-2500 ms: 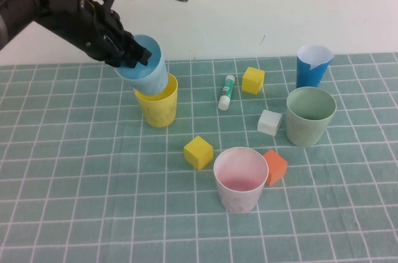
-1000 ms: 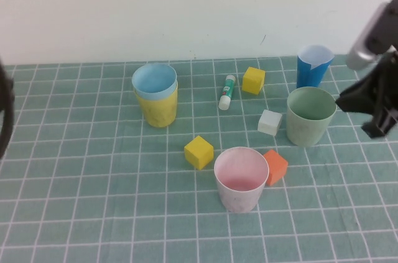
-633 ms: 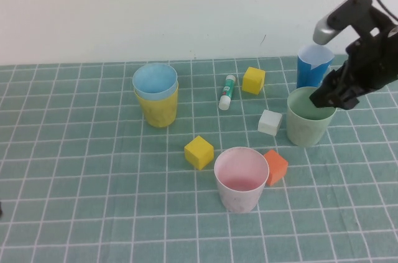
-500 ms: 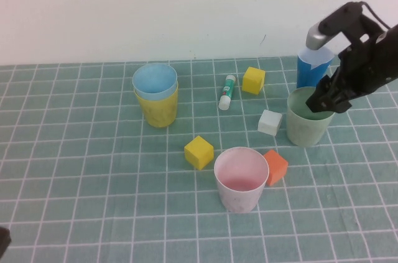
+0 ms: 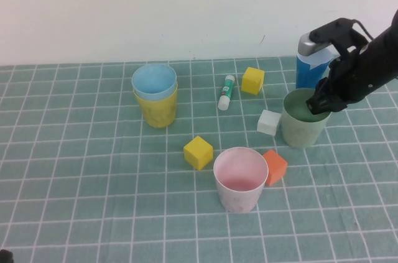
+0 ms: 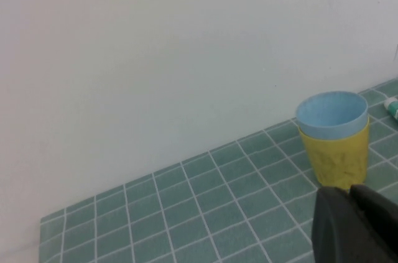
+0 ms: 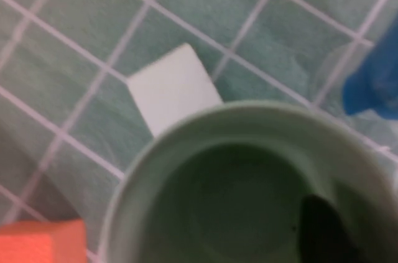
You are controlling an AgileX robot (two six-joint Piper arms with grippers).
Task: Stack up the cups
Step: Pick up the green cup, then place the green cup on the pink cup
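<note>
A light blue cup (image 5: pixel 154 81) is nested in the yellow cup (image 5: pixel 159 110) at the back left; the left wrist view shows the blue cup (image 6: pixel 331 117) and the yellow cup (image 6: pixel 336 160) beyond my shut left gripper (image 6: pixel 351 191), which is pulled back from them. The pale pink cup (image 5: pixel 240 182) stands alone at the front centre. On the right is the pale green cup (image 5: pixel 301 129). My right gripper (image 5: pixel 320 104) is down at its far right rim, its tip dipping inside the green cup (image 7: pixel 186 129).
A dark-blue cup (image 5: pixel 310 67) stands just behind the green cup. A white cube (image 5: pixel 268 122) touches or nearly touches that cup's left side. An orange cube (image 5: pixel 275 166) lies beside the pink cup. Two yellow cubes (image 5: pixel 198 152) (image 5: pixel 253 80) and a glue stick (image 5: pixel 226 92) lie mid-table.
The left arm released the blue cup into the yellow one and withdrew. The right arm came in from the right and lowered onto the green cup's rim; that cup shifted slightly left.
</note>
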